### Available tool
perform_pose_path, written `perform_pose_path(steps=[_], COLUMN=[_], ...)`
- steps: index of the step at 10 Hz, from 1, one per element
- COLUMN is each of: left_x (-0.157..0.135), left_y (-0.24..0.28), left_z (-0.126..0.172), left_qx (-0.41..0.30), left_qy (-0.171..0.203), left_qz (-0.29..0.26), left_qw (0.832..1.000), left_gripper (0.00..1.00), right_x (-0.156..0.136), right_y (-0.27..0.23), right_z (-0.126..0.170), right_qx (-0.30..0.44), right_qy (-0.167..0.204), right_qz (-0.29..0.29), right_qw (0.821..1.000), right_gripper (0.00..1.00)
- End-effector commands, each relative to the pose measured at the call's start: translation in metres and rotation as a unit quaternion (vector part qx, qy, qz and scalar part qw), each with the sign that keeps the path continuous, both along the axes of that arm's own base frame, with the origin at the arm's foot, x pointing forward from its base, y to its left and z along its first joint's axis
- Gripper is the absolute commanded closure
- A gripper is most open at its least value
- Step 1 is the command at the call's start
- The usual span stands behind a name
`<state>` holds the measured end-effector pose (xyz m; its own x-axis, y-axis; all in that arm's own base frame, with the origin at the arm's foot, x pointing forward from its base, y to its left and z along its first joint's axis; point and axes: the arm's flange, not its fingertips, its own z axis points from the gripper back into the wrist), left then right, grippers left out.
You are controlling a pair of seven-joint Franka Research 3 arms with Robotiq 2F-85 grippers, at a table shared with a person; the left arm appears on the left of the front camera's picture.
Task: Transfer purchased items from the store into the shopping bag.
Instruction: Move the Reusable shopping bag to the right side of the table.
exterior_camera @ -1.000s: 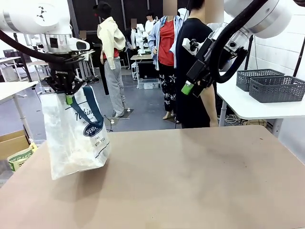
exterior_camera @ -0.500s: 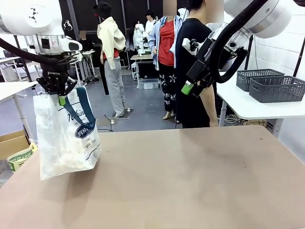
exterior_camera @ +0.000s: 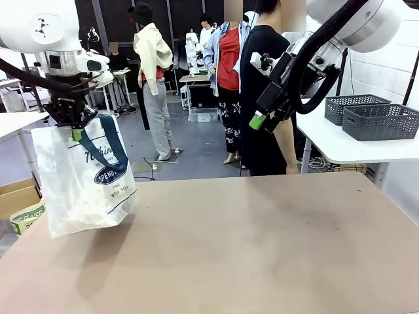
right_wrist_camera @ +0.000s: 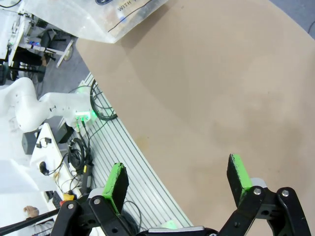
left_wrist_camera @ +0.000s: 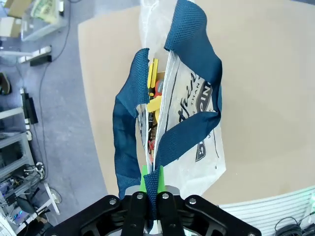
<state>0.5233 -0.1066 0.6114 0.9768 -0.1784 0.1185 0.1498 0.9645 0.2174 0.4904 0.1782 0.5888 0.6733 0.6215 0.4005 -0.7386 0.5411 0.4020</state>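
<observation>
The shopping bag [exterior_camera: 82, 186], translucent white with navy print, hangs from my left gripper [exterior_camera: 76, 133] at the table's left edge. In the left wrist view that gripper [left_wrist_camera: 150, 189] is shut on the navy strap handles [left_wrist_camera: 125, 147]. Through the bag's [left_wrist_camera: 197, 128] open mouth I see purchased items, a yellow elongated piece [left_wrist_camera: 153, 73] and something red beside it. My right gripper [exterior_camera: 260, 120] is held high over the table's far edge, in front of a person in black. Its jaws [right_wrist_camera: 178, 177] stand wide open with nothing between them. The store, a dark grey openwork basket [exterior_camera: 383, 122], stands on a side table.
A second grey basket [exterior_camera: 350, 104] sits behind the first on the white side table [exterior_camera: 340, 150] at the right. The brown tabletop [exterior_camera: 262, 242] is bare. A cardboard box [exterior_camera: 16, 196] stands on the floor at the left. People stand beyond the far edge.
My left arm has carried the bag to the left, out toward the table's left edge. The right arm has not moved.
</observation>
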Motion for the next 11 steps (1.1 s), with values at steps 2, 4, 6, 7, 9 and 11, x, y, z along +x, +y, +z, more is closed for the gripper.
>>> perform_pose_path(steps=[2,4,6,7,9,11], left_x=[0.010,0.013,0.016,0.016,0.017,0.012], left_y=[0.027,0.041,0.055,0.066,0.087,0.093], left_z=[-0.003,-0.009,-0.018,-0.022,-0.036,-0.049], left_qx=[0.011,0.008,0.016,0.020,0.032,0.028], left_qy=[-0.049,-0.053,-0.071,-0.092,-0.092,-0.079], left_qz=[0.020,0.017,-0.002,-0.010,0.008,0.012], left_qw=[0.999,0.998,0.997,0.995,0.995,0.996], left_gripper=[1.00,1.00,1.00,1.00,1.00,1.00], right_x=[-0.001,-0.001,-0.001,-0.001,-0.001,-0.001], right_y=[0.002,0.002,0.002,0.002,0.002,0.002], right_z=[0.000,0.000,0.000,0.000,0.000,0.000], right_qx=[-0.002,-0.002,-0.002,-0.002,-0.002,-0.002], right_qy=[0.006,0.006,0.006,0.006,0.006,0.006], right_qz=[-0.004,-0.004,-0.004,-0.004,-0.004,-0.004], right_qw=[1.000,1.000,1.000,1.000,1.000,1.000], right_gripper=[0.00,0.00,0.00,0.00,0.00,0.00])
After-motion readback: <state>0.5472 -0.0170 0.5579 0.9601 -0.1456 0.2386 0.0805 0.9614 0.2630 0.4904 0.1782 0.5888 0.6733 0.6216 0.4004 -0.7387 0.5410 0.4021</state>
